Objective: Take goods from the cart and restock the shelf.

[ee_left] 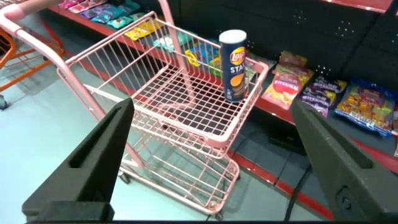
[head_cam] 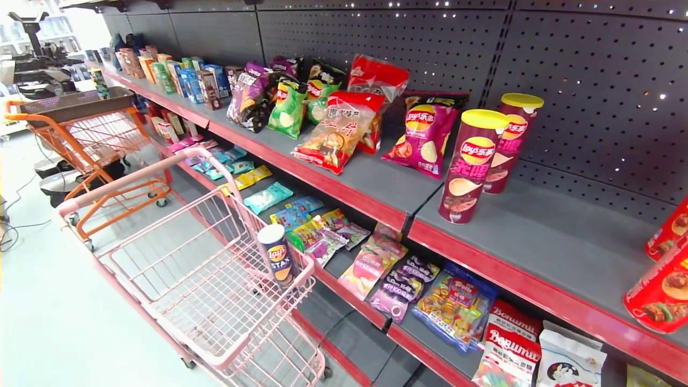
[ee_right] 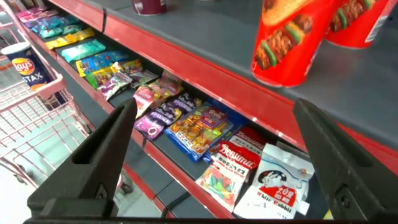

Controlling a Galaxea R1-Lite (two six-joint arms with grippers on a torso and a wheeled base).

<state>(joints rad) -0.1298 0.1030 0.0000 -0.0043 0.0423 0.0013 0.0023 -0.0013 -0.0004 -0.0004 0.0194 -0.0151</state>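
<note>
Left tool (ee_left: 212, 106): spread wide, pinching nothing, held back short of the pink cart (ee_left: 180, 106) and facing nearly level toward the blue can (ee_left: 234, 65). Right tool (ee_right: 214, 109): likewise spread and bare, out at the shelf front, near the red cans (ee_right: 292, 43) on the upper shelf (ee_right: 217, 31).

As to progress: seemingly partway. Already upright on the upper shelf (head_cam: 537, 236): two purple cans (head_cam: 470, 166), with bare grey board between them and the red cans (head_cam: 664, 293), so room enough for more. Left to do: a single blue can (head_cam: 277, 260), upright in the corner of the pink cart (head_cam: 134, 177) nearest the shelf, touching the wire wall. Not yet gripped, not yet lifted.

Around: chip bags (head_cam: 338, 131) farther along the same shelf, candy packs (head_cam: 371, 263) on the lower shelf just beside the cart, an orange cart (head_cam: 91, 134) well apart behind.

In the way: chiefly the cart's own rim and wire wall close against the can, likely calling for a straight lift before any swing toward the shelf; beyond that, the red shelf edge and the standing purple cans, easy to knock over.
</note>
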